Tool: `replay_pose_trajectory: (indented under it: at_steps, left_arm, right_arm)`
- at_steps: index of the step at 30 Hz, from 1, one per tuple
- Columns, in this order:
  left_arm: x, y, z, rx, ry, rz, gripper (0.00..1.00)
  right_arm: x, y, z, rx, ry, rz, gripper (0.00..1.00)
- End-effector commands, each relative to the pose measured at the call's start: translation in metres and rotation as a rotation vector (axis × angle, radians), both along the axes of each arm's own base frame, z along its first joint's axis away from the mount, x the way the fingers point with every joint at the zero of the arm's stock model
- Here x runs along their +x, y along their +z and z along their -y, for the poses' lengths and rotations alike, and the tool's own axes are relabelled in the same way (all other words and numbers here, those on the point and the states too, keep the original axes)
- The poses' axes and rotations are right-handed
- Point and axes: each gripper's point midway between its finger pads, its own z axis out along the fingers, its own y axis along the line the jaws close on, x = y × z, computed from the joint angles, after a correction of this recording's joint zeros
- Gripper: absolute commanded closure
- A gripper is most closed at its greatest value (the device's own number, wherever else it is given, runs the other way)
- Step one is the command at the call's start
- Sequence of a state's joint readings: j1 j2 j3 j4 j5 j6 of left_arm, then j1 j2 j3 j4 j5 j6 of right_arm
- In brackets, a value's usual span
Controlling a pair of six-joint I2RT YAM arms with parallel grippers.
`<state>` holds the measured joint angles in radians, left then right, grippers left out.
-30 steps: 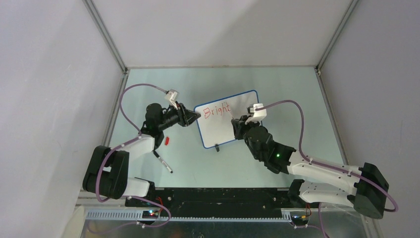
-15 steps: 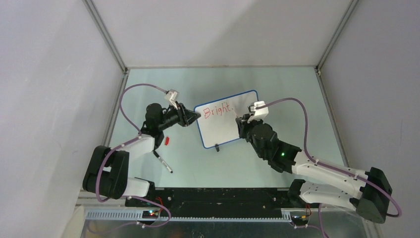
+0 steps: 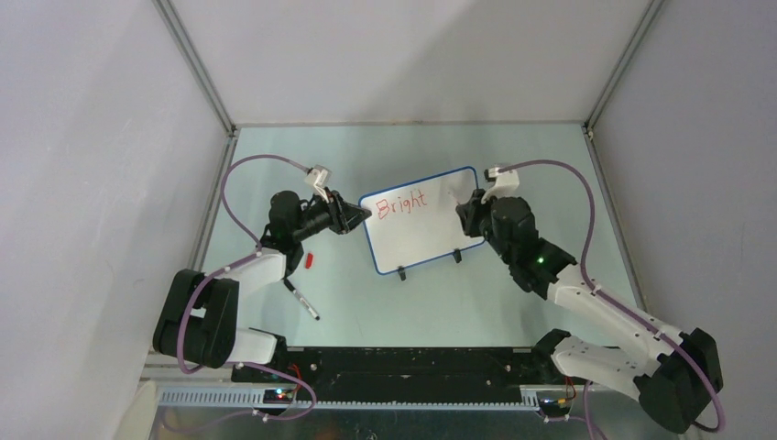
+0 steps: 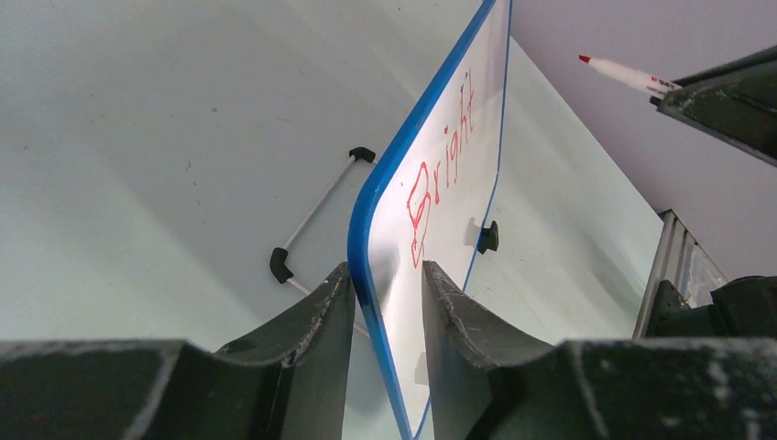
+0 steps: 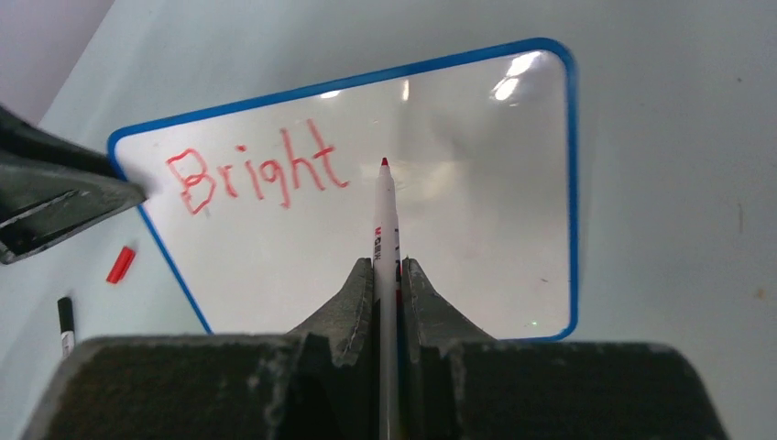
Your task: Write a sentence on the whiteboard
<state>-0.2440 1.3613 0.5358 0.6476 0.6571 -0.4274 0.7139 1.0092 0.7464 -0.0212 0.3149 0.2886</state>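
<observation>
The whiteboard [image 3: 417, 240] stands tilted on its black clip feet [image 3: 401, 272] at mid-table. Of the sentence, only the red word "Bright" [image 3: 401, 203] shows, along the top line. My left gripper [image 3: 365, 214] is part open around the board's left blue rim [image 4: 366, 220], one finger on each side. My right gripper [image 3: 472, 215] hovers by the board's right edge, shut on a red-tipped white marker [image 5: 386, 229]. The marker's tip [image 5: 384, 162] points just right of the word's "t" [image 5: 325, 165] and hangs off the surface, as the left wrist view shows [image 4: 623, 75].
A red marker cap [image 3: 310, 260] and a black pen [image 3: 302, 301] lie on the pale green table [image 3: 302, 165] left of the board, near my left arm. Grey walls close in the table on three sides.
My right arm has swung right and back towards the board's right edge, taking the marker along. The right clip foot now shows. Left gripper and board have not moved.
</observation>
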Motion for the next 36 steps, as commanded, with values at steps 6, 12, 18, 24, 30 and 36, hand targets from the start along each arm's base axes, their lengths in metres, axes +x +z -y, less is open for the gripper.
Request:
replay_pose_trajectory:
  at_steps: [6, 12, 18, 24, 30, 36]
  left_arm:
    - [0.007, 0.014, 0.001, 0.000, 0.008, 0.055, 0.62]
    - [0.006, 0.016, 0.000, -0.007, 0.017, 0.067, 0.67]
    - [0.007, 0.017, -0.001, -0.013, 0.020, 0.068, 0.75]
    - [0.010, 0.013, 0.000, -0.008, 0.020, 0.055, 0.82]
    - [0.013, 0.006, 0.005, -0.006, -0.011, 0.023, 0.87]
    - [0.015, 0.004, 0.004, 0.005, -0.012, 0.011, 0.83]
  right_arm:
    - [0.006, 0.018, 0.011, 0.048, 0.051, -0.102, 1.00]
    - [0.006, 0.033, 0.010, 0.046, 0.068, -0.075, 1.00]
    - [0.012, 0.038, 0.030, 0.034, -0.021, -0.052, 1.00]
    - [0.012, 0.043, 0.038, 0.064, -0.039, -0.044, 1.00]
    - [0.005, 0.038, 0.013, 0.087, 0.091, -0.073, 1.00]
    - [-0.009, 0.027, -0.022, 0.057, 0.210, -0.092, 1.00]
